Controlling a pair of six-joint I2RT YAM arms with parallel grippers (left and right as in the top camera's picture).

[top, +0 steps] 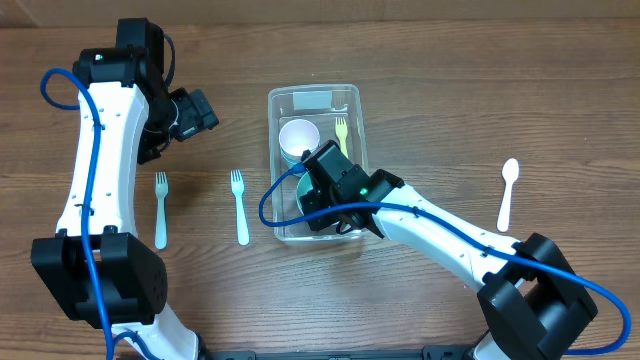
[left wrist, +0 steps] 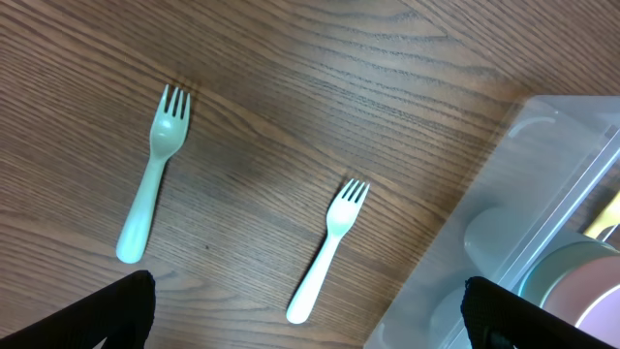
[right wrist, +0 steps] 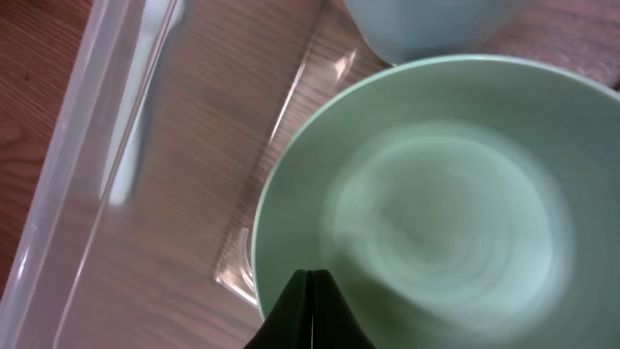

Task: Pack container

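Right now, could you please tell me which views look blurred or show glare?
Right wrist: the green bowl is blurred, with glare streaks on the container wall. Left wrist: both forks sharp, container hazy. Overhead: sharp, evenly lit.

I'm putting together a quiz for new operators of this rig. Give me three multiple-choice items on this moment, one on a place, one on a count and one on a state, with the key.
1. Where does the white spoon lie?
A. On the table, outside the container
B. Inside the container
C. In a bowl

2. How many forks lie on the table outside the container?
A. One
B. Two
C. Four

3. How does the left pincer stand?
A. Shut on a knife
B. Open, holding nothing
C. Shut on a cup

Key:
1 A: the overhead view shows it on bare wood, apart from the container.
2 B: two lie side by side on the wood.
3 B: its fingers stand wide apart above the table in the left wrist view.
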